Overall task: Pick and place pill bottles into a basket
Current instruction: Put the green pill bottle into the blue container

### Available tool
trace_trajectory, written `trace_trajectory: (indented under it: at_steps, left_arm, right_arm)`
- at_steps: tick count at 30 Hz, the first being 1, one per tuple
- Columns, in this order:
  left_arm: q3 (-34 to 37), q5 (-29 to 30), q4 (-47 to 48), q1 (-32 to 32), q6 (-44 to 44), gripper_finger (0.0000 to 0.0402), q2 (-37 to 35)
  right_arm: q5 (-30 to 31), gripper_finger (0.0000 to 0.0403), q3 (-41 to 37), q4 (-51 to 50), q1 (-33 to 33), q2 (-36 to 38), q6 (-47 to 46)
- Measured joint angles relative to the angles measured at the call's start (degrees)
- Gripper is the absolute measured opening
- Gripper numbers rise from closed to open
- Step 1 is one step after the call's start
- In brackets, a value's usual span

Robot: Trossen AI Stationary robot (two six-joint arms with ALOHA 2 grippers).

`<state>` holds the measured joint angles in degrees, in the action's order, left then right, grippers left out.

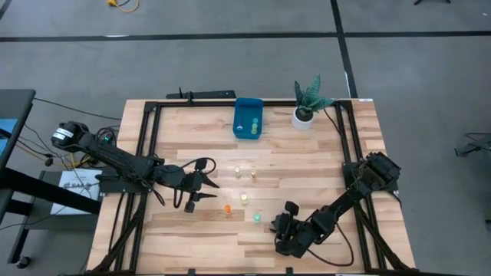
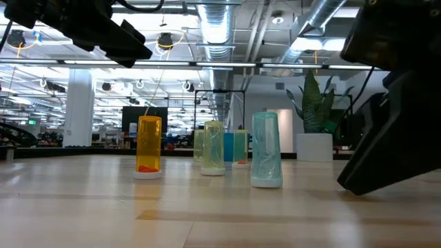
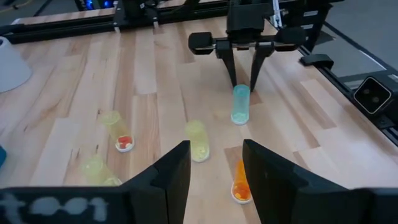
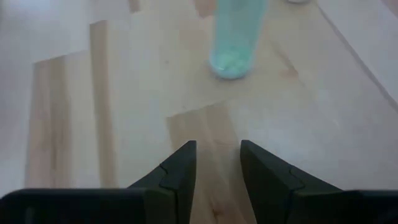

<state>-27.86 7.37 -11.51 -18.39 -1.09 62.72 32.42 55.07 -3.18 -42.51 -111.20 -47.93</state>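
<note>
table (image 1: pixel 322 161): pale wood; right gripper low over its near half, left one well above it
basket (image 1: pixel 248 119): blue bin at far edge, beside the plant pot (image 1: pixel 303 117); well apart from both grippers
right gripper (image 1: pixel 274 223): fingers parted, holding nothing; teal bottle (image 1: pixel 257 218) just beside it, dead ahead, upright; nearer arm for it
left gripper (image 1: pixel 205 190): fingers parted, holding nothing; orange bottle (image 1: pixel 228 208) near, ahead
yellow bottles (image 1: pixel 245 199): upright, mid-table

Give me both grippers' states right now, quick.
Left gripper: open, empty, aimed at the small translucent orange pill bottle.
Right gripper: open, empty, facing the small translucent green pill bottle.
</note>
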Motion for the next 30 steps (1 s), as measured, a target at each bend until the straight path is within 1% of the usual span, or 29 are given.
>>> trace_trajectory:
  at_steps: [4,8,12,16,19,22,25,30]
  left_arm:
    - [0.0,-0.71,0.02,0.0,-1.49,0.0137,0.0]
    - [-0.02,-0.86,0.0,0.0,-2.28,0.0137,0.0]
    - [-0.02,-0.88,0.0,0.0,-2.34,0.0137,0.0]
    - [-0.02,-0.89,0.02,0.0,-2.44,0.0137,0.0]
    - [-0.02,-0.89,0.01,0.0,-2.72,0.0137,0.0]
    - [-0.04,-0.89,0.0,0.0,-2.72,0.0137,0.0]
    - [-0.04,-0.9,0.0,0.0,-2.69,0.0137,0.0]
    - [-0.04,-0.91,0.0,0.0,-2.68,0.0137,0.0]
  right_arm:
    - [-0.41,0.0118,0.01,3.0,1.54,0.0,2.83]
    - [-3.02,0.0118,0.02,5.18,3.77,0.0,2.94]
    - [-5.29,0.0118,0.02,5.41,5.22,0.0,2.96]
    - [-5.9,0.0118,0.02,5.38,5.9,0.0,3.37]
    - [-7.02,0.0118,0.02,5.39,6.69,0.0,2.7]
    - [-10.79,0.0118,0.04,5.35,7.89,0.18,0.39]
    - [-13.75,0.0118,0.14,5.61,8.93,0.28,-0.05]
    - [-14.16,0.0118,0.15,5.74,9.6,0.26,-0.44]
